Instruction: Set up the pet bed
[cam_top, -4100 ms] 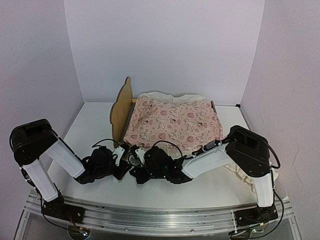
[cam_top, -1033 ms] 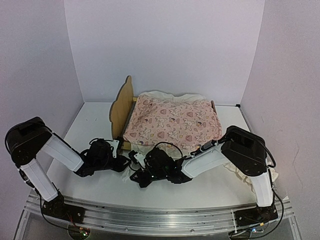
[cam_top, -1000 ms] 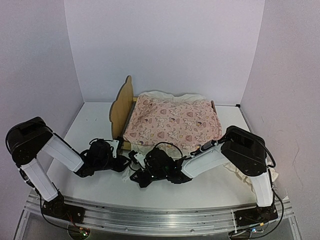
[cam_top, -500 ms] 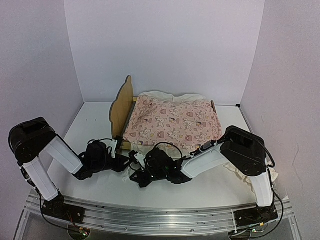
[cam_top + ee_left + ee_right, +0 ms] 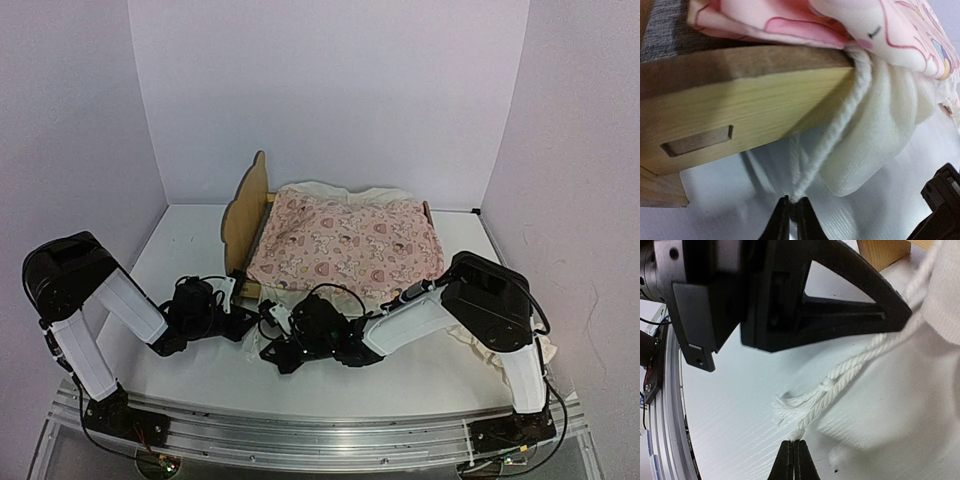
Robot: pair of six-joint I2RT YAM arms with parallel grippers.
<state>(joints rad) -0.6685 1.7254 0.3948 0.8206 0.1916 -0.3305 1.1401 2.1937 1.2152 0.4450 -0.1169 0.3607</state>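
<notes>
The pet bed [image 5: 246,208] stands at the back middle, its bear-ear headboard on the left. A pink heart-print quilt [image 5: 350,245] covers it, with a white cushion under the quilt. The left wrist view shows the bed's pale-wood side rail [image 5: 740,110], its grey fabric base [image 5: 662,30], the quilt [image 5: 815,20] and the cushion [image 5: 880,145] hanging over the rail's end. A white cord [image 5: 840,135] runs down from there. My left gripper [image 5: 792,201] is shut on this cord. My right gripper [image 5: 794,442] is shut on the cord beside its frayed end [image 5: 840,380], just below the left gripper [image 5: 790,295].
Both grippers [image 5: 243,300] [image 5: 268,318] sit low on the white table [image 5: 190,240] at the bed's near left corner. A bed leg [image 5: 882,252] stands close behind them. White cloth [image 5: 480,350] lies on the table under the right arm. White walls enclose the back and sides.
</notes>
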